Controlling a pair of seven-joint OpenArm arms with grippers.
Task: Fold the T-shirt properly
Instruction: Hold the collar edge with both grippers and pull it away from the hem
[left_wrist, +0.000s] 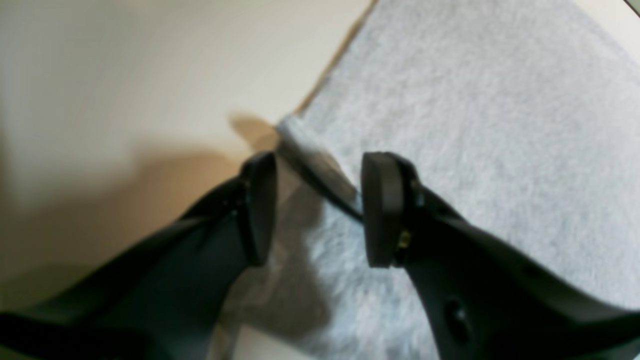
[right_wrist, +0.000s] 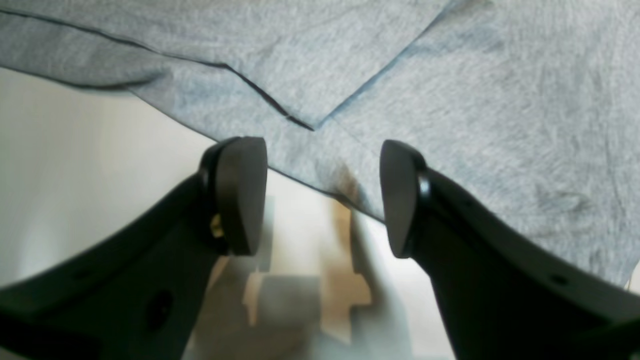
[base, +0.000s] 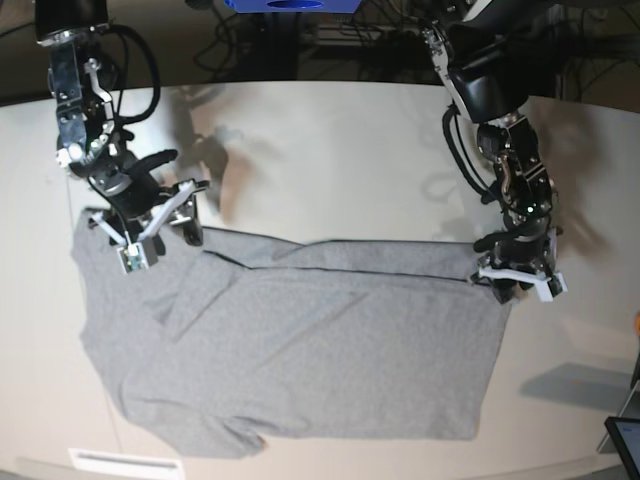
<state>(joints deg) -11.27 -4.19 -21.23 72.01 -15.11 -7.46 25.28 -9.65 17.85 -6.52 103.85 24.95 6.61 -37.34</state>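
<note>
The grey T-shirt (base: 300, 350) lies on the pale table (base: 330, 160), with its top edge folded down into a long straight crease. My left gripper (base: 515, 285) stands at the shirt's upper right corner. In the left wrist view this gripper (left_wrist: 320, 210) is open, and the corner hem of the T-shirt (left_wrist: 475, 125) runs loose between its fingers. At the shirt's upper left, by the sleeve, my right gripper (base: 160, 235) hovers. It is open (right_wrist: 320, 197) just above the edge of the T-shirt (right_wrist: 450, 75), holding nothing.
Cables and a blue object (base: 290, 5) sit beyond the table's far edge. A dark device (base: 625, 440) shows at the lower right corner. A white strip (base: 110, 462) lies at the front edge.
</note>
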